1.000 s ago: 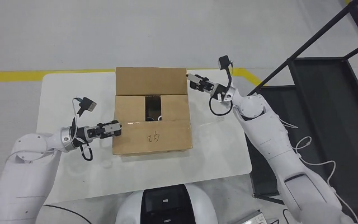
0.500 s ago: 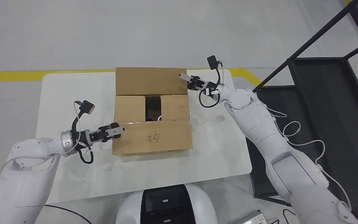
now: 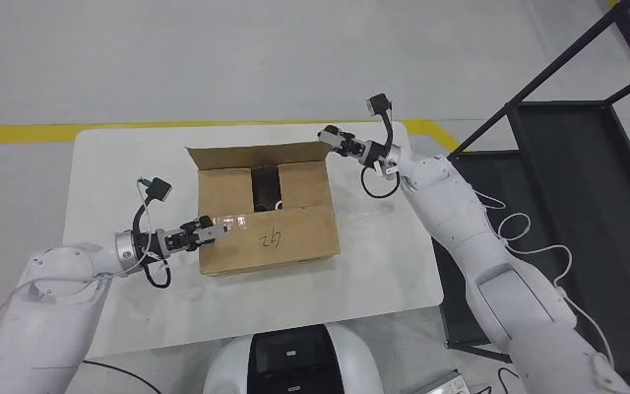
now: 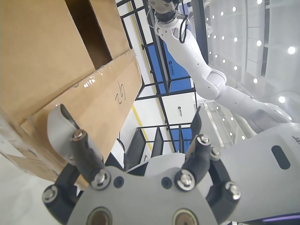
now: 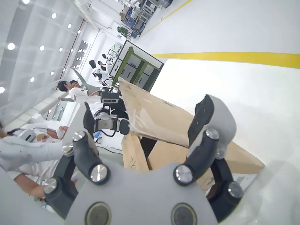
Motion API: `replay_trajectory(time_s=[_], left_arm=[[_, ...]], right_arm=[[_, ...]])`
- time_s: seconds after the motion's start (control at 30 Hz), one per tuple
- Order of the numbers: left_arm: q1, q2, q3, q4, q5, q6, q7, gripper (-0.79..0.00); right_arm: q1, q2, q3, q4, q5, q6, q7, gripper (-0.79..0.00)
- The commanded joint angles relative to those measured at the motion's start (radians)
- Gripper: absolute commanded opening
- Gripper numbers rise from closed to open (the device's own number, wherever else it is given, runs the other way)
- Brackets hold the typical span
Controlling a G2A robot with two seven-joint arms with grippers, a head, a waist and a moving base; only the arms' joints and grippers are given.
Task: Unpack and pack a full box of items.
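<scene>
Between spread right fingers, box's raised far flap, left fingers apart beside near flap

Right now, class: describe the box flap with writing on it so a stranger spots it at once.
Start at the white table and find the cardboard box in its middle. Take the wide top flap on the robot's side. It alone bears a handwritten scrawl; the far flap is bare.

Bright, even light from round ceiling lamps glints off tape on the box.
</scene>
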Motion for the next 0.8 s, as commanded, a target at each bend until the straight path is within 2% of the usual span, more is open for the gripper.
replay_trajectory(time_s=[0.0,0.3,0.53,0.77], left_arm=[[0.002,0.000,0.001,-0.002,0.002,-0.008,0.012,0.000],[0.006,0.000,-0.002,-0.019,-0.040,-0.049,0.063,0.000],[-0.007,-0.005,-0.014,0.034,-0.127,-0.031,0.155,0.000],[-0.056,-0.007,0.020,0.113,-0.106,0.023,0.140,0.000]], right_arm=[[-0.022,0.012,0.011,-0.025,-0.021,-0.012,0.031,0.000],[-0.129,0.065,0.053,-0.195,-0.093,0.063,0.187,0.000],[-0.176,0.084,0.074,-0.300,-0.124,0.118,0.200,0.000],[-0.199,0.095,0.095,-0.339,-0.097,0.151,0.190,0.000]])
